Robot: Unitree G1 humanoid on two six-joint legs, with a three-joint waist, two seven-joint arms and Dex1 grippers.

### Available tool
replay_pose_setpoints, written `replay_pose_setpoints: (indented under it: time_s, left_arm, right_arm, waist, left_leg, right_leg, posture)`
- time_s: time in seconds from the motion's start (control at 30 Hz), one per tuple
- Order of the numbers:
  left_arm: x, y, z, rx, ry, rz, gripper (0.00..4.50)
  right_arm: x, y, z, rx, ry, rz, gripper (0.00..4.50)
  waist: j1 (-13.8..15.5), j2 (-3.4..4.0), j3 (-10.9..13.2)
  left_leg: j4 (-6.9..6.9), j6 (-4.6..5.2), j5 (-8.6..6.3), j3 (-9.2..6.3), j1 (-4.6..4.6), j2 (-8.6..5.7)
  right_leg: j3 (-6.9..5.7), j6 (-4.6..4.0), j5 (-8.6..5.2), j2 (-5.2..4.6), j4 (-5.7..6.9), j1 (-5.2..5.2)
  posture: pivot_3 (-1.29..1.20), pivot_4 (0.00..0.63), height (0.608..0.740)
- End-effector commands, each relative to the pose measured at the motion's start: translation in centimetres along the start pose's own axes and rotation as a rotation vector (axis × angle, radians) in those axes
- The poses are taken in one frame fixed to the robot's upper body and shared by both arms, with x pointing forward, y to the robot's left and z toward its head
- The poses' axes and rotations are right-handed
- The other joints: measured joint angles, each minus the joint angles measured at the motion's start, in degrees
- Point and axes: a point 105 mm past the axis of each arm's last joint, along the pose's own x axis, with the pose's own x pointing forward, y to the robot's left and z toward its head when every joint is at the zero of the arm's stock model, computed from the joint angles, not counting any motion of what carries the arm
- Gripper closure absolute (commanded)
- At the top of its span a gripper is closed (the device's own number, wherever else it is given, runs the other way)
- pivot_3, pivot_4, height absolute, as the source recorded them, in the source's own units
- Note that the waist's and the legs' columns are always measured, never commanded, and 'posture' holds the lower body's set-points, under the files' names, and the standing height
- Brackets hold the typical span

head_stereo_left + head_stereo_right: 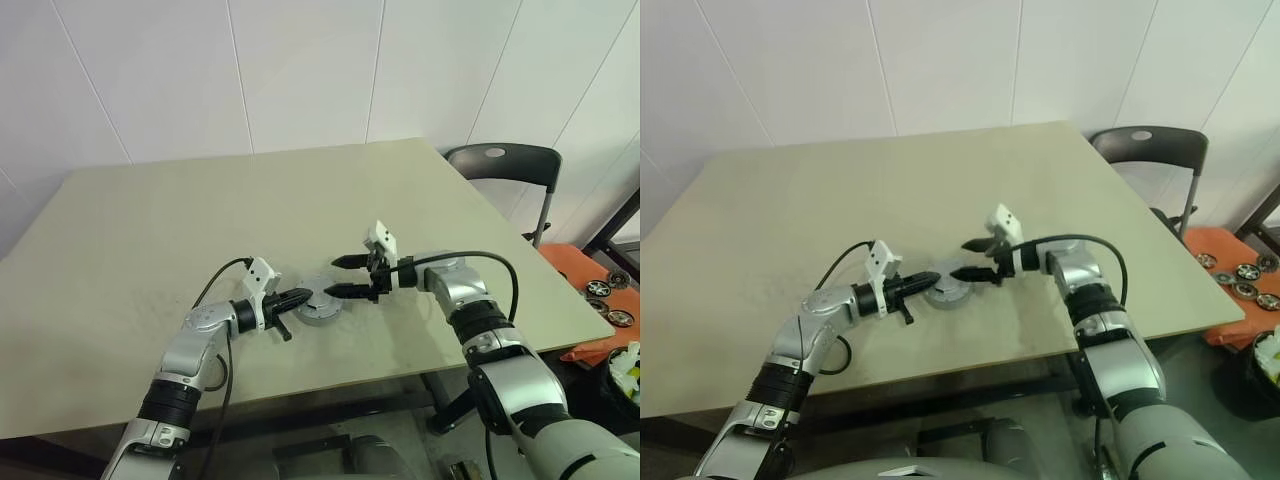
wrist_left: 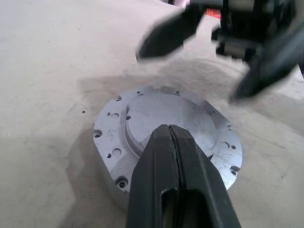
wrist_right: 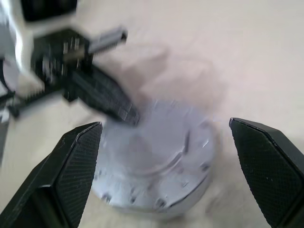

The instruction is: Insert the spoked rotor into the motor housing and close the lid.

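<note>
On table — lid under closed left gripper; right gripper spread above.

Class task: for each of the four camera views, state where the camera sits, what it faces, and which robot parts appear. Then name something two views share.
Left eye view: head camera, looking down at the table; both arms, left gripper shut, right gripper open.
Right eye view: the same scene from the other eye.
Left wrist view: faces the lid over its shut fingers.
Right wrist view: faces the lid between its open fingers.
Shared: both wrist views show the lid and the other gripper.
</note>
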Motion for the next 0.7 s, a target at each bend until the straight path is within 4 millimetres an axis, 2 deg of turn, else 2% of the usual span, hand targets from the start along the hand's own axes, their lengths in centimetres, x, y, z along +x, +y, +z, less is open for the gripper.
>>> replay_pose_setpoints:
  time_s: [0.03, 0.27, 0.4, 0.47, 0.57, 0.7]
  left_arm:
    - [-0.1, 0.0, -2.3, -0.062, 0.08, 0.007, 4.5]
    - [-0.4, -0.2, -2.7, -0.063, 0.09, 0.012, 4.5]
    - [-0.7, -0.2, -3.0, -0.041, 0.115, 0.007, 4.5]
    - [-0.9, 0.0, -3.1, -0.021, 0.127, 0.007, 4.5]
    - [-1.3, 0.2, -3.4, 0.026, 0.157, -0.003, 4.5]
    - [-1.9, 0.5, -4.0, 0.126, 0.216, -0.018, 4.5]
  right_arm:
    - [-0.8, -0.4, 1.6, -0.013, -0.041, -0.013, 0.02]
    - [-1.6, -0.6, 0.8, 0.009, -0.02, -0.038, 0.02]
    - [-1.9, -1.3, 2.6, 0.189, -0.14, -0.068, 0.02]
    - [-1.9, -1.2, 2.8, 0.253, -0.161, -0.065, 0.02]
    - [-1.6, -0.9, 2.1, 0.245, -0.129, -0.07, 0.02]
    - [-1.5, -1.0, 2.3, 0.238, -0.138, -0.086, 0.02]
  waist:
    - [0.0, 0.0, 0.0]
    - [0.0, 0.01, 0.0]
    - [-0.1, 0.05, 0.0]
    - [-0.1, 0.06, 0.0]
    - [-0.2, 0.07, 0.0]
    - [-0.2, 0.07, 0.0]
  left_leg:
    - [-0.01, 0.0, 0.0, 0.0, -0.01, 0.0]
    - [-0.01, 0.0, 0.0, 0.02, -0.02, 0.0]
    - [-0.03, 0.0, 0.0, 0.03, -0.06, 0.0]
    - [-0.05, 0.0, 0.0, 0.03, -0.06, 0.0]
    - [-0.09, 0.01, 0.0, 0.03, -0.05, 0.03]
    - [-0.11, 0.01, -0.01, 0.04, -0.06, 0.03]
  right_leg:
    - [0.0, 0.0, 0.0, 0.0, -0.01, -0.01]
    - [0.0, 0.01, 0.0, 0.0, -0.03, -0.02]
    - [0.01, 0.0, 0.0, 0.0, -0.02, -0.08]
    - [0.02, 0.0, 0.0, 0.01, -0.01, -0.1]
    - [0.01, 0.01, 0.0, 0.05, -0.01, -0.12]
    - [0.01, 0.01, 0.0, 0.06, -0.02, -0.14]
  posture:
    - [0.0, 0.0, 0.74]
    - [0.0, 0.0, 0.74]
    - [0.0, 0.0, 0.74]
    - [0.0, 0.0, 0.74]
    - [0.0, 0.0, 0.74]
    - [0.0, 0.0, 0.74]
